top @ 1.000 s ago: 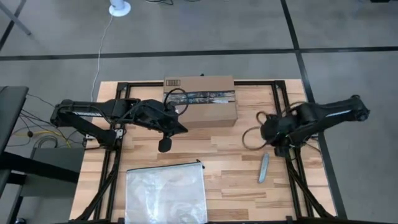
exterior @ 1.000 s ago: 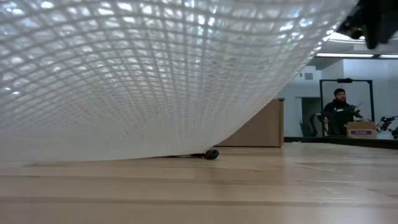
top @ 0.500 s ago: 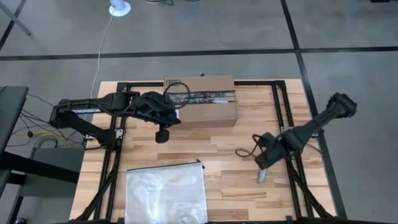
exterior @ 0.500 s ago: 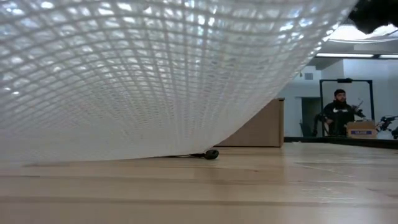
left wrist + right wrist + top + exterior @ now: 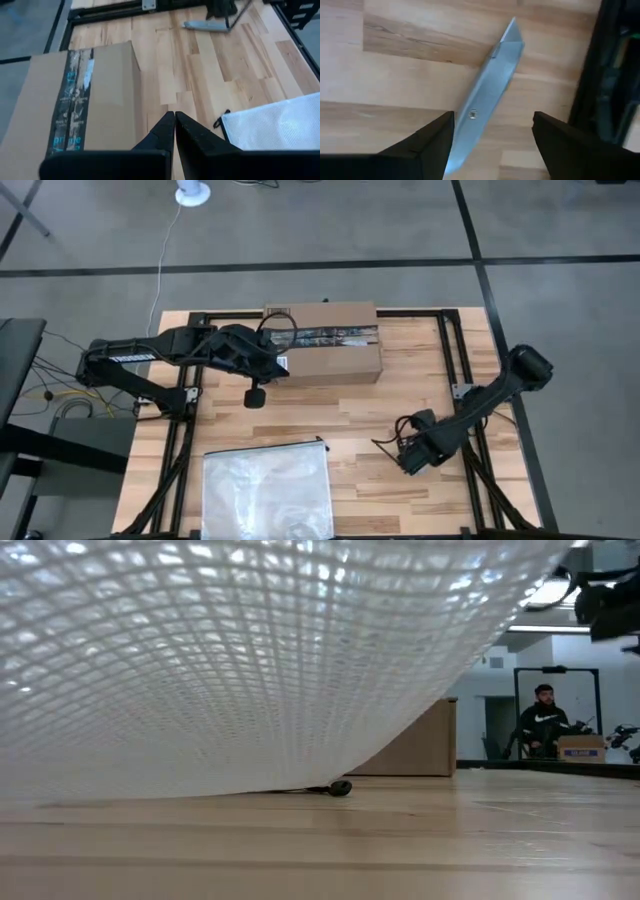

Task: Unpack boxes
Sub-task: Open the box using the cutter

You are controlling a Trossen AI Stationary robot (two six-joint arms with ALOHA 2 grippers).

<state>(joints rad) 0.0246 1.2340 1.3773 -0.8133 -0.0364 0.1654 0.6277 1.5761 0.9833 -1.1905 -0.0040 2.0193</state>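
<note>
The cardboard box (image 5: 322, 343) sits at the far edge of the wooden surface (image 5: 370, 420), near the middle, with its long axis running left to right. A dark printed tape strip (image 5: 330, 335) runs along that axis on its top, and a white label (image 5: 277, 312) sits at its far left corner. Its flaps are shut, so nothing inside shows.

At the near edge, left of centre, lies a clear mesh zip bag (image 5: 266, 488), flat, with its zipper side facing the box. In the low view this bag (image 5: 240, 650) fills most of the frame and hides much of the surface; only a corner of the box (image 5: 420, 745) shows behind it. A person sits in the room beyond (image 5: 541, 725).

The left gripper (image 5: 174, 120) hovers just off the box's left end, its fingers pressed together and holding nothing.

The right gripper (image 5: 492, 125) is low over a grey utility knife (image 5: 487, 95) lying on the right side of the surface, well apart from the box. Its fingers are spread wide on either side of the knife, not gripping it.
</note>
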